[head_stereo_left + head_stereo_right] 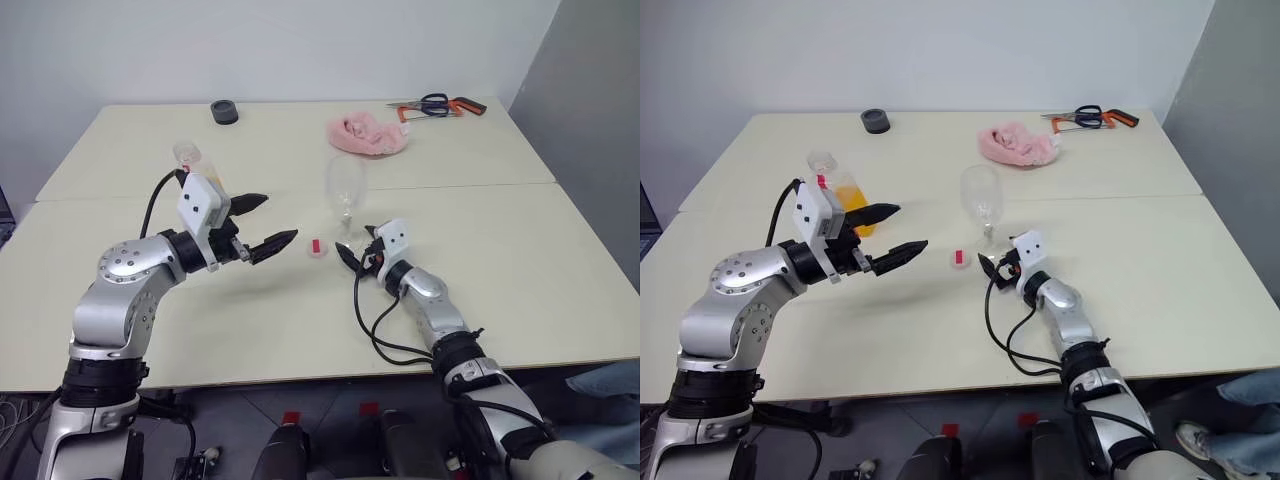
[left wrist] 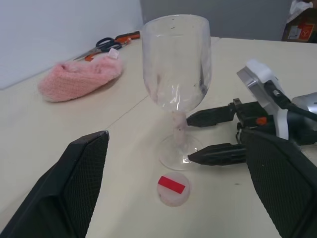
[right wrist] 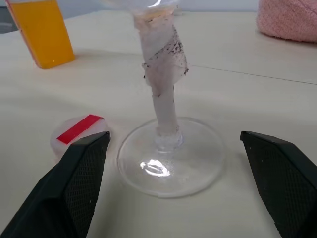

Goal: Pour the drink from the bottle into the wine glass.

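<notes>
From the head views, one cream table [image 1: 520, 260] carries one bottle [image 1: 848, 196], one glass [image 1: 345, 190] and one white cap [image 1: 318, 247] with a red mark. The bottle stands upright on the robot's left side of the table, just behind the left gripper [image 1: 892, 232], its cap off, with orange drink [image 1: 854, 203] in its lower part. The glass stands upright near the table's middle with its bowl empty. The cap lies on the table beside the foot of the glass, between the two grippers. The left gripper hangs above the table with its two fingers spread and nothing between them. The right gripper [image 1: 352, 251] sits low by the foot of the glass, fingers also apart and empty. At the far edge lie one dark round object [image 1: 225, 111], one pink cloth [image 1: 367, 136] and some tools with orange and black handles [image 1: 437, 106]. In the left wrist view, the clear glass stands empty, with the cap in front of its foot and the right gripper's fingers [image 2: 218, 153] just beside the stem. In the right wrist view, the stem and foot of the glass stand between the spread fingers without touching them, the cap lies by the foot, and the bottle with its drink stands further off.
</notes>
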